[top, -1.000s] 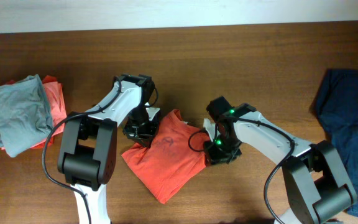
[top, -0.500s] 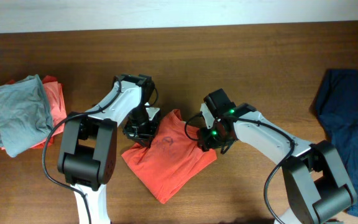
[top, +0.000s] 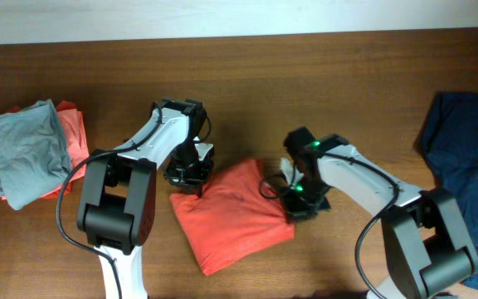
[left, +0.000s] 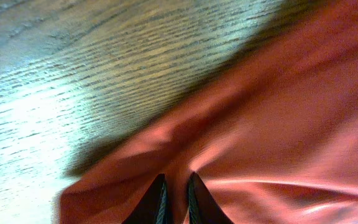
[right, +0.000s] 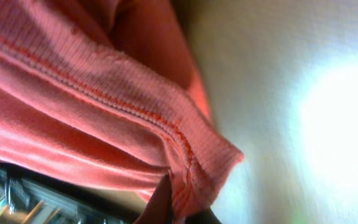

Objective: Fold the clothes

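Closest in, the right gripper (right: 178,210) has just snapped shut: its jaws stood half spread a second ago and are now pressed together on the stitched hem (right: 135,112) of the shirt (top: 235,216), which bunches into a thick ridge at the fingertips. The left gripper (left: 176,190) has not changed. Its 2 fingers sit almost together with a tuck of orange cloth pinched between them, at the shirt's far-left corner.

On the table (top: 305,75) between the 2 arms, the shirt lies differently from a second ago. Then a peak of cloth pointed away from the robot with a dark print showing. Now that peak is gone, the print is fainter, and the shirt is a plainer, roughly 4-sided slab (still skewed, its near corner pointing down-left). The right arm went in toward the middle and has come back out to the right edge, so a flap seems to have been turned under or over.

For the task this likely means 1 fold is in and both edges are gripped for the next; the bunched hem could slip or drag the layers askew.

Well apart, a grey shirt (top: 25,154) rests on a folded orange piece (top: 75,133) at far left, and a navy garment (top: 467,174) lies at far right.
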